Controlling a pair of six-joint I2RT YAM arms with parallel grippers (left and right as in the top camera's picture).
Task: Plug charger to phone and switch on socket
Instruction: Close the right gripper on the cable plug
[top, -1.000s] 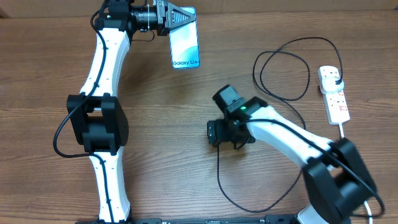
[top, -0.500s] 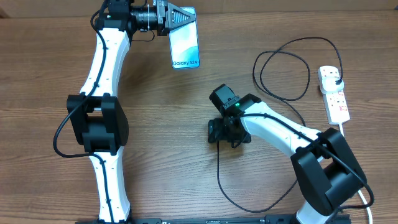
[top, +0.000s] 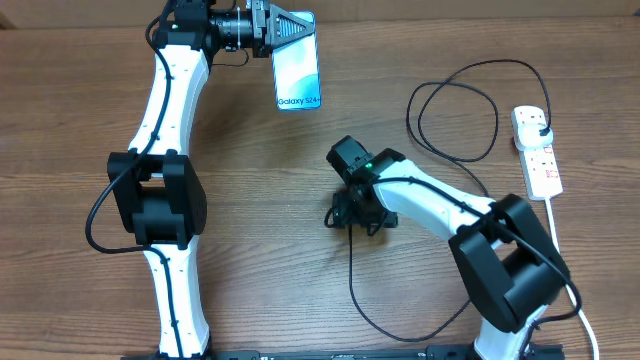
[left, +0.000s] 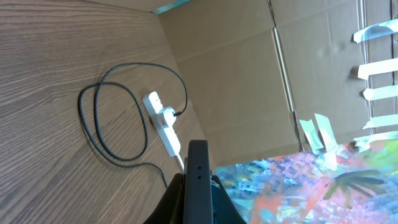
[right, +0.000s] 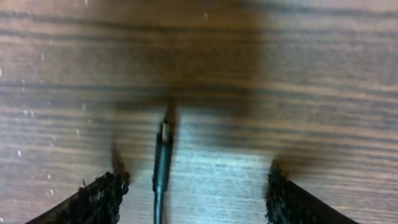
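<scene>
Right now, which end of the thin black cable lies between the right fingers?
The slim connector tip; the small black plug end sits in the white power strip.

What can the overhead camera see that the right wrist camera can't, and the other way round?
Only overhead: the left gripper holding the phone, and the socket. Only the right wrist: the slim connector tip of the charger close up, lying on the table between the open fingers of the right gripper. Both: the black charger cable and the wooden table.
</scene>
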